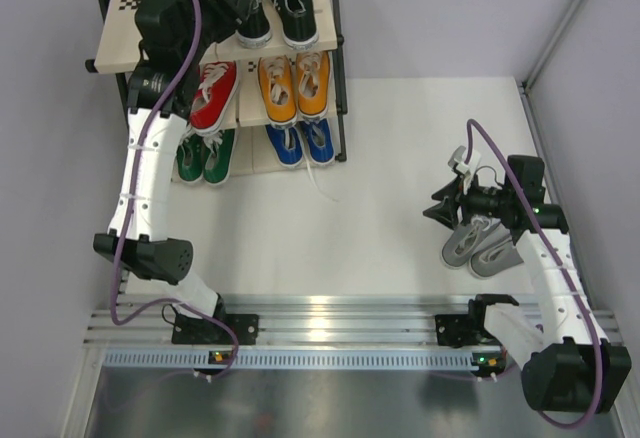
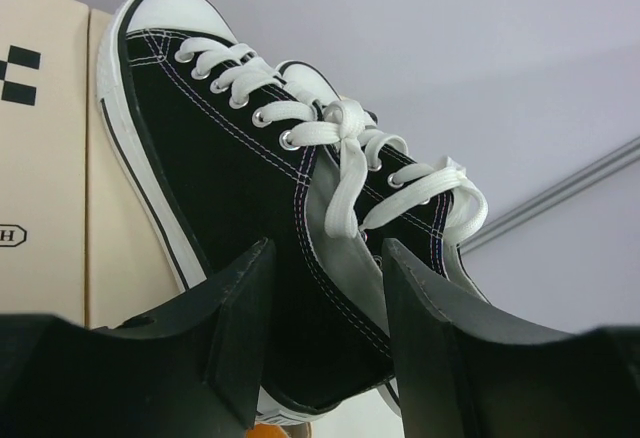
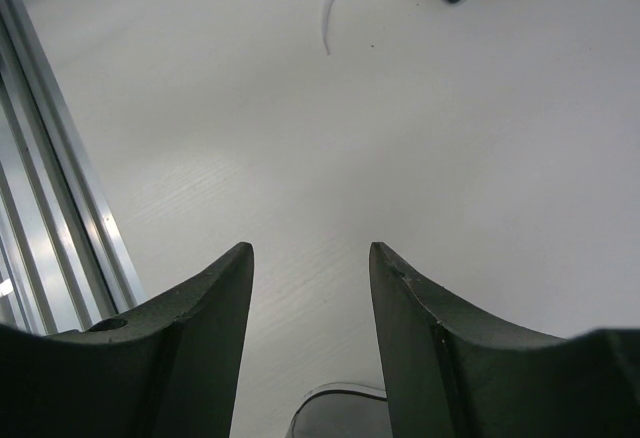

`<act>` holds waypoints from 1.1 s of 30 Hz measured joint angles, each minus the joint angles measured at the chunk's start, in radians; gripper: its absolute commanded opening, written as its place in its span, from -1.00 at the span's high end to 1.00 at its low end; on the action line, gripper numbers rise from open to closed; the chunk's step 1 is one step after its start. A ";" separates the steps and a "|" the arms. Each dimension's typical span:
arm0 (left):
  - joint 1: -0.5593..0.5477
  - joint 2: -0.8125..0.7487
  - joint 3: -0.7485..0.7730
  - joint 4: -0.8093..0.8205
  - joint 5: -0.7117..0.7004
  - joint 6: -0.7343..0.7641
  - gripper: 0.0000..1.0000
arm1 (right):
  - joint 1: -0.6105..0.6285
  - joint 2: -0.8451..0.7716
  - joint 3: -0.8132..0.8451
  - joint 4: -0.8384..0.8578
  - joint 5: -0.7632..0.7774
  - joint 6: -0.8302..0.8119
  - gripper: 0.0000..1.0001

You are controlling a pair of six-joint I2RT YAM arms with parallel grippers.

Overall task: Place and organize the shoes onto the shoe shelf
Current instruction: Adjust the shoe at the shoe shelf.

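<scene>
At upper left of the overhead view, the shoe shelf (image 1: 118, 43) stands against the back wall. Its top board carries the black pair (image 1: 272, 6). The middle board carries a red sneaker (image 1: 213, 93), partly hidden by the left arm, beside the orange pair (image 1: 293, 86). The bottom board carries the green pair (image 1: 205, 156) and the blue pair (image 1: 300, 143).

The left gripper (image 2: 327, 248) reaches over the top board from the left. In the wrist view its two fingers (image 2: 235, 338) flank the heel end of the nearer black shoe (image 2: 230, 188), toe pointing away and laces tied. Whether the pads press on the canvas or merely stand beside it cannot be told.

At right, well apart from the shelf, the grey pair (image 1: 480, 246) lies on the white table (image 1: 400, 128), openings turned upward. The right gripper (image 3: 310, 248) hovers just above these shoes, pointing toward the shelf. Its jaws are parted with bare tabletop showing between them, and only a pale rim of one grey shoe (image 3: 335, 413) appears below the fingers.
</scene>
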 measured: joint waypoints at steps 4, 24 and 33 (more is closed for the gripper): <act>0.000 0.000 0.000 -0.001 0.026 0.000 -0.08 | 0.000 0.000 0.000 0.000 0.000 0.000 0.00; -0.005 -0.013 -0.006 -0.010 0.054 0.073 -0.16 | 0.000 0.000 0.000 0.000 0.001 0.000 0.00; -0.012 -0.016 -0.006 -0.011 0.077 0.103 -0.15 | 0.000 0.000 0.000 0.000 0.001 0.000 0.00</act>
